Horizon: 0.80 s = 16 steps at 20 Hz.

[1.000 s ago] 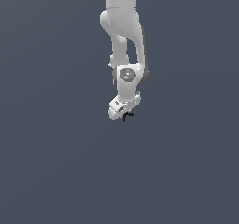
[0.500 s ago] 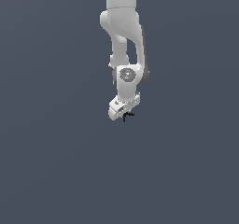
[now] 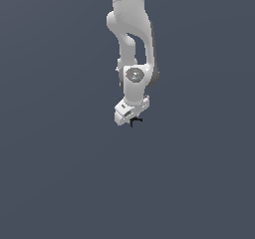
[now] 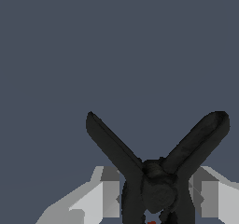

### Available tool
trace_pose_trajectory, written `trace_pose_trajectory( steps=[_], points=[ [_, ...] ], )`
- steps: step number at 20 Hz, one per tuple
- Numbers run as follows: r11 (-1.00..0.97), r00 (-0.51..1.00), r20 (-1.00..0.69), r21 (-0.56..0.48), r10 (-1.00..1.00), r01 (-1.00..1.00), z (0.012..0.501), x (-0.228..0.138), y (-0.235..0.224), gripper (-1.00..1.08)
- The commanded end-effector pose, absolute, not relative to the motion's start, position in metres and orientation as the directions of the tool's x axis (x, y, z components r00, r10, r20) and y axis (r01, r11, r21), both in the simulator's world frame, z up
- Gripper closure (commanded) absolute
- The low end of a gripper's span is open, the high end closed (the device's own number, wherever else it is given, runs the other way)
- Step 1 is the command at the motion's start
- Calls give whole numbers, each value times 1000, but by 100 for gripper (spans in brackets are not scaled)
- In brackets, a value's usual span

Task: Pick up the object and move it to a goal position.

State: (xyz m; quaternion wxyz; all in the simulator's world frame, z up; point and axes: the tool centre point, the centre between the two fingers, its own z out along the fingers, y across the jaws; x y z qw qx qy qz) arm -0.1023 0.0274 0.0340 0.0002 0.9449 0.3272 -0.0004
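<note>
Wrist view: gripper (image 4: 156, 197) clamped on black pronged object (image 4: 156, 171), centre frame. Keep squeeze firm, move slowly toward goal; prongs could slip.

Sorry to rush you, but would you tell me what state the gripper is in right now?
Gripper: shut on the black pronged object, whose body sits between the two fingers.

Object (image 4: 156, 181) and pincer (image 4: 156, 197) edge-cropped

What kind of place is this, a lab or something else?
Likely a computer simulation, not a real room: a flat grey floor with no furniture, a smooth white robot arm, and its hand around a small black pronged object.
</note>
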Motion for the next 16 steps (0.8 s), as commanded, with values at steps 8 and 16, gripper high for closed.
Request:
trace_pose_trajectory(
  steps=[8, 16],
  points=[
    [-785, 785, -1, 1, 619, 619, 95, -110, 12, 108],
    [-785, 785, 1, -1, 620, 620, 171, -119, -6, 108]
  ],
)
